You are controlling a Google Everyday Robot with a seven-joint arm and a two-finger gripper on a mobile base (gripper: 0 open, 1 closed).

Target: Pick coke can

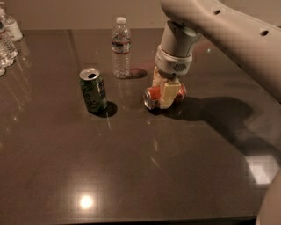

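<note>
Camera view: coke can (153,96) lies on its side mid-bench (175,167), right of the green can (93,90). End effector (163,93) sits over its middle; clamped or not, cannot tell. Judged light, thin-walled, slippery, apt to roll: grip across the barrel.

Dark glossy tabletop (131,176) — bright light reflection (86,201) near front edge, paler patch (262,169) at right; beige wall (66,13) behind.

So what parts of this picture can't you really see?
In the camera view:
- The coke can: its middle is hidden by the end effector, down over it on the table.
- The bottles at the left: cut off by the picture's edge.
- The robot arm: cut off at the top and right edges.
</note>
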